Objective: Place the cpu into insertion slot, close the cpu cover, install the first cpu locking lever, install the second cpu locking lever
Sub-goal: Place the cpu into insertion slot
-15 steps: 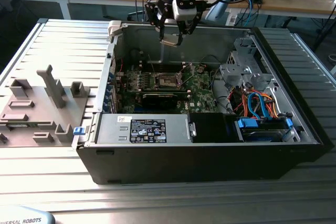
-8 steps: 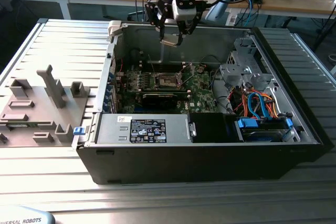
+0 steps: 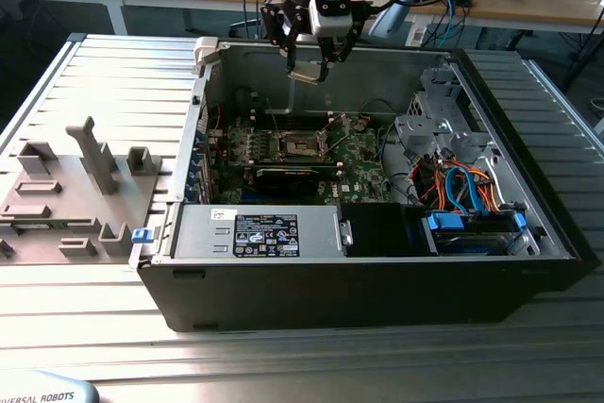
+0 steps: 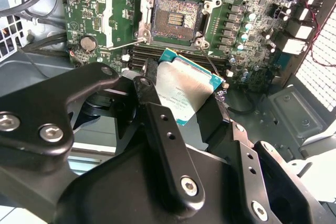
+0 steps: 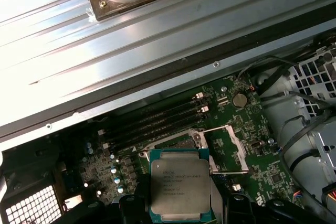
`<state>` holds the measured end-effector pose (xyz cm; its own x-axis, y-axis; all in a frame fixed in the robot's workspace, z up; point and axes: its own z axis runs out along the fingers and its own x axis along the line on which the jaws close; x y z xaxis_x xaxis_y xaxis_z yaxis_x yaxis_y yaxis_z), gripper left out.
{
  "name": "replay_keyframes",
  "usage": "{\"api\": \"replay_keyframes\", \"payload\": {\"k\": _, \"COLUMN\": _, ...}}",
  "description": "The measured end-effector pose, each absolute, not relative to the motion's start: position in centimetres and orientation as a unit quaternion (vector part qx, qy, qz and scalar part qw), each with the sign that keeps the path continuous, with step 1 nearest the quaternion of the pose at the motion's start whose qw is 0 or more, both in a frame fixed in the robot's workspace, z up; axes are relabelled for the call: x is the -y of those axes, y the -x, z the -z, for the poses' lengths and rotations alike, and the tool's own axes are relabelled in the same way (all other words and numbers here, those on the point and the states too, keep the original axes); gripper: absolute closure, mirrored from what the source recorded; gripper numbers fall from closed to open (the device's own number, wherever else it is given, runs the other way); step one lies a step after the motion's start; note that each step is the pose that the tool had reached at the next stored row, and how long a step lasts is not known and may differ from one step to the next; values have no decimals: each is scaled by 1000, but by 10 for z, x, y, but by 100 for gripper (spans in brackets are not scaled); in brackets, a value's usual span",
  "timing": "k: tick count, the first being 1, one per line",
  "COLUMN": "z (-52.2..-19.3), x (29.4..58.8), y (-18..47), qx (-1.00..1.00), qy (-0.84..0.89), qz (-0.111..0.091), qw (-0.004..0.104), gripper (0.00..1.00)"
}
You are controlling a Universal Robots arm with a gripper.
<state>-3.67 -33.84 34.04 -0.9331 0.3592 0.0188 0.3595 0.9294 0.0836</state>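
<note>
Above the open computer case hangs the cpu (image 3: 304, 75), a flat silver-topped chip, with my gripper (image 3: 308, 65) shut on its two side edges. In both wrist views the cpu (image 4: 184, 90) (image 5: 180, 184) sits between the black fingers (image 4: 152, 95) of my gripper (image 4: 181, 106) (image 5: 181, 211). Below it on the green board lies the insertion slot (image 4: 176, 18) (image 3: 303, 145), dark, bare and open to view. The cpu cover (image 4: 119, 22) (image 5: 231, 148) is swung open beside the slot. Thin wire levers (image 4: 135, 40) stand raised at the slot's corners.
A long black card (image 3: 288, 176) lies just in front of the slot, with memory slots (image 5: 157, 119) on either side of that slot. The power supply (image 3: 255, 233) and a drive bay with blue and orange cables (image 3: 462, 191) fill the case front. Grey fixtures (image 3: 85, 176) stand outside at the exterior view's left.
</note>
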Motion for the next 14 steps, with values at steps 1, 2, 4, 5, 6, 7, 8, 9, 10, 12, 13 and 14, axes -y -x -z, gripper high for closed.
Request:
{"api": "replay_keyframes", "payload": {"k": 1, "z": -340, "x": 338, "y": 37, "qx": 982, "qy": 184, "qz": 43, "qw": 2, "gripper": 46}}
{"api": "replay_keyframes", "payload": {"k": 2, "z": -340, "x": 338, "y": 37, "qx": 982, "qy": 185, "qz": 43, "qw": 2, "gripper": 46}}
{"api": "replay_keyframes", "payload": {"k": 4, "z": -340, "x": 338, "y": 37, "qx": 982, "qy": 186, "qz": 43, "qw": 1, "gripper": 46}}
{"api": "replay_keyframes", "payload": {"k": 5, "z": -340, "x": 338, "y": 37, "qx": 982, "qy": 186, "qz": 43, "qw": 1, "gripper": 46}}
{"api": "replay_keyframes", "payload": {"k": 6, "z": -340, "x": 338, "y": 37, "qx": 982, "qy": 186, "qz": 43, "qw": 1, "gripper": 46}}
{"api": "replay_keyframes", "payload": {"k": 7, "z": -340, "x": 338, "y": 37, "qx": 982, "qy": 186, "qz": 43, "qw": 1, "gripper": 46}}
{"api": "replay_keyframes", "payload": {"k": 8, "z": -340, "x": 338, "y": 37, "qx": 982, "qy": 186, "qz": 43, "qw": 1, "gripper": 46}}
{"api": "replay_keyframes", "payload": {"k": 9, "z": -340, "x": 338, "y": 37, "qx": 982, "qy": 186, "qz": 43, "qw": 1, "gripper": 46}}
{"api": "replay_keyframes", "payload": {"k": 10, "z": -340, "x": 338, "y": 37, "qx": 982, "qy": 186, "qz": 43, "qw": 1, "gripper": 46}}
{"api": "replay_keyframes", "payload": {"k": 12, "z": -340, "x": 338, "y": 37, "qx": 981, "qy": 188, "qz": 42, "qw": 1, "gripper": 46}}
{"api": "replay_keyframes", "payload": {"k": 13, "z": -341, "x": 338, "y": 37, "qx": 981, "qy": 190, "qz": 42, "qw": 1, "gripper": 46}}
{"api": "replay_keyframes", "payload": {"k": 14, "z": -340, "x": 338, "y": 37, "qx": 981, "qy": 191, "qz": 41, "qw": 1, "gripper": 46}}
